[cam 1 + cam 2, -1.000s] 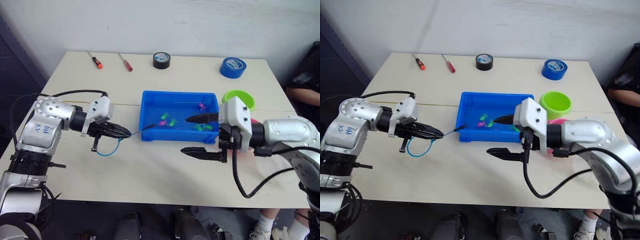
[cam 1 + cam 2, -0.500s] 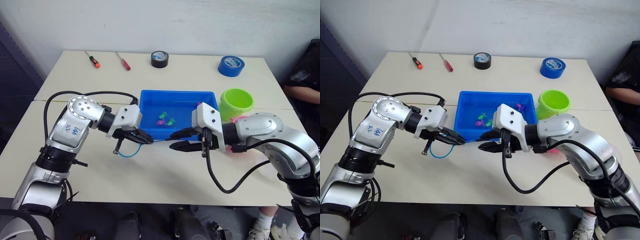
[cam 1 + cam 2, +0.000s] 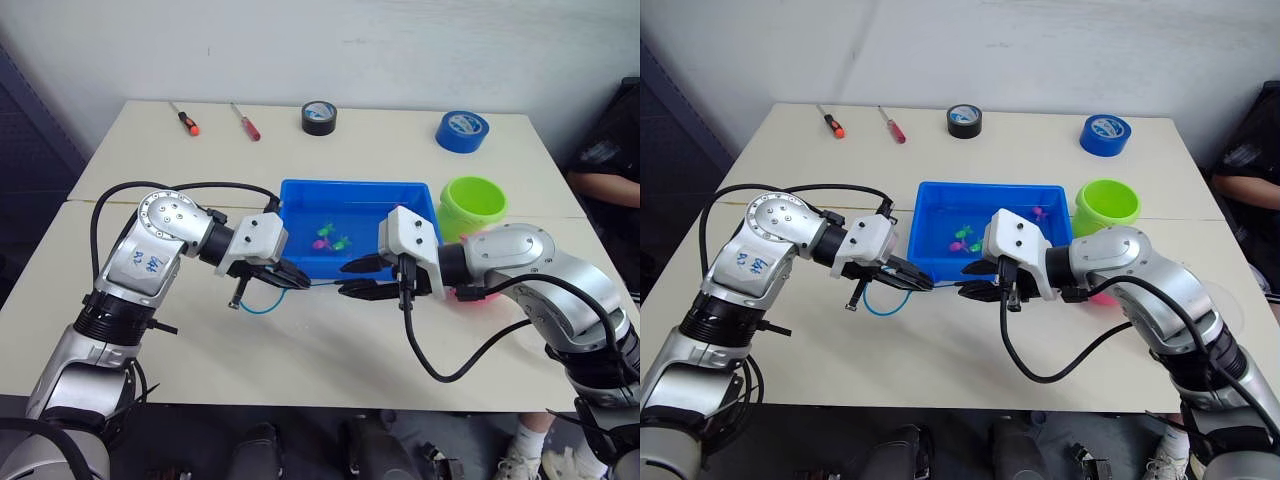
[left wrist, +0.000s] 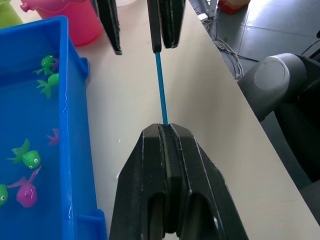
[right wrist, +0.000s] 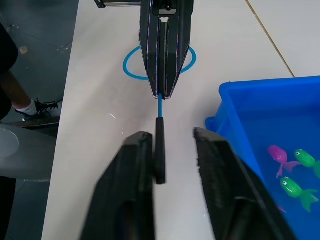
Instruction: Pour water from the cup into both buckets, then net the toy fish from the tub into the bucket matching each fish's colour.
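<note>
At frame centre, the net (image 3: pixel 262 297) lay with its long axis left-right, the handle pointing right and the hoop hanging at the left, just before the tub (image 3: pixel 300 192). The left gripper (image 3: pixel 297 279) was clamped on the handle. The right gripper (image 3: pixel 352 279) stood spread around the handle's dark tip.

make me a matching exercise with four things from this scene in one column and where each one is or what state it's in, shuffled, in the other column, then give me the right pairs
Things:
1. left tool
2. right tool
3. toy fish
4. green bucket

States or places:
A. open, one finger on each side of the free end of the net's handle
B. on the table, beside the tub's far right corner
C. shut on the net, by its handle
D. lying in the blue tub

Pairs: 1-C, 2-A, 3-D, 4-B
</note>
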